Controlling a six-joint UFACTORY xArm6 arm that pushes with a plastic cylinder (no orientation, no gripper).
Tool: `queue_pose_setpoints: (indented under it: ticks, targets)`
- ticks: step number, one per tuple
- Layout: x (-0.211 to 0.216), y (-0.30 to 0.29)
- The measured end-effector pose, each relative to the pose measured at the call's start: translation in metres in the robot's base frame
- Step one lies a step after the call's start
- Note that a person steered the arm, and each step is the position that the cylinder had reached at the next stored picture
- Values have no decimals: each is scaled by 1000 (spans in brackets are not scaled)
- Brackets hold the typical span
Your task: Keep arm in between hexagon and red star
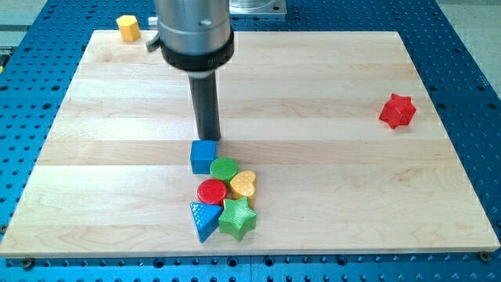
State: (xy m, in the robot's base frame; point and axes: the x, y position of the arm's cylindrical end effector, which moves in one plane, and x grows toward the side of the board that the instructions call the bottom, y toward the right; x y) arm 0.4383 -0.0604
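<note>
Midpoint between yellow hexagon at the view's top left and red star at right lies up-right of the tip, which touches the blue cube; no pincer exists.

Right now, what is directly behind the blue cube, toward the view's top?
My tip stands just behind the blue cube, touching or nearly touching its far edge. The cube covers the exact contact, so I cannot confirm it. Behind the rod there is only bare wooden board.

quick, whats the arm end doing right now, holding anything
No claw: my tip holds nothing, touching or nearly touching the blue cube at its top edge.
</note>
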Motion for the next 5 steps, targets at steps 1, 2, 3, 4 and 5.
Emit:
queue_pose_setpoints:
  ticks: [1, 2, 3, 4, 5]
  targets:
    - [28, -6]
    - [54, 2]
    - [57, 2]
    - [7, -62]
    - [-47, -163]
